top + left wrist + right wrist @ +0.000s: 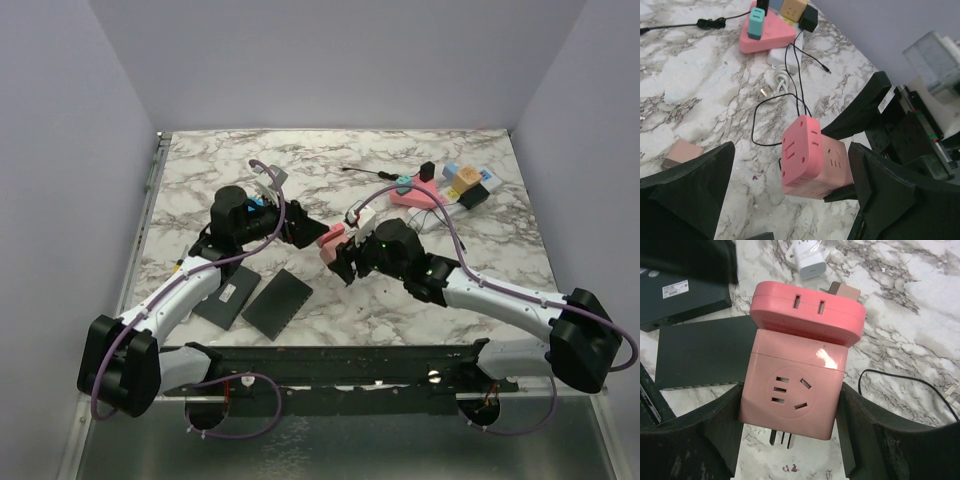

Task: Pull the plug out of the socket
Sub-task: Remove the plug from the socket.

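My right gripper (790, 407) is shut on a pale pink socket cube (792, 385), one finger on each side, and holds it above the table with its metal prongs showing underneath. A deeper pink plug block (807, 310) sits joined to the cube's far face. In the left wrist view this deeper pink block (800, 150) faces the camera, and my left gripper (792, 167) stands wide open around it, clear of it on the left side. The right gripper's black fingers (860, 112) clamp the paler cube (836, 162) behind. From above, both grippers meet at the pink pair (332, 243) mid-table.
Two flat black pads (278, 300) (228, 295) lie near the left arm. At the back right are a pink triangular hub (415, 195) with a teal plug, a white strip carrying coloured blocks (470, 185), a white charger (360, 215) and thin black cables.
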Motion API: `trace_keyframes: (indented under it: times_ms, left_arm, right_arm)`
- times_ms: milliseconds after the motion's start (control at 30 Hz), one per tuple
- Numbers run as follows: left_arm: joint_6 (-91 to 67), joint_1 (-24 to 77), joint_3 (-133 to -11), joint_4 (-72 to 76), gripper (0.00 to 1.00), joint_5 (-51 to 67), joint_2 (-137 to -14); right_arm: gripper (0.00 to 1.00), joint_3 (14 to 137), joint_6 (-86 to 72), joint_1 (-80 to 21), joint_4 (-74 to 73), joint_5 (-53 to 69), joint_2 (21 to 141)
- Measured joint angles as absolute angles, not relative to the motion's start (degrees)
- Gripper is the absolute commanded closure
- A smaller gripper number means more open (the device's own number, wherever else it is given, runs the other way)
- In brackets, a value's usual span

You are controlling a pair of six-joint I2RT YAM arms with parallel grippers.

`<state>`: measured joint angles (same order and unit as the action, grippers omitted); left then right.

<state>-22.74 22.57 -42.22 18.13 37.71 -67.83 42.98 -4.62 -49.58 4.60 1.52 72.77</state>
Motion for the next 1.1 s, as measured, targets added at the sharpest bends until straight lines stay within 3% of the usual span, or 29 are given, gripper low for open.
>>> trace_keyframes:
  times_ms: [333, 600, 1100]
  left_arm:
    - [-16.01, 27.97, -44.49, 8.43, 0.03, 32.53, -70.78]
    - [-15.62, 27.99, -45.04, 6.09, 0.11, 28.1, -71.81]
    - [-19.44, 25.04, -46.28, 5.43, 0.14, 26.7, -73.78]
  right_arm:
    - [0.81, 44.97, -3.44, -50.22, 5.15, -0.43, 73.45]
    - [0.81, 44.97, -3.05, -51.09, 5.15, -0.71, 73.71]
    - [0.83, 44.93, -2.28, -51.81, 5.08, -3.18, 72.01]
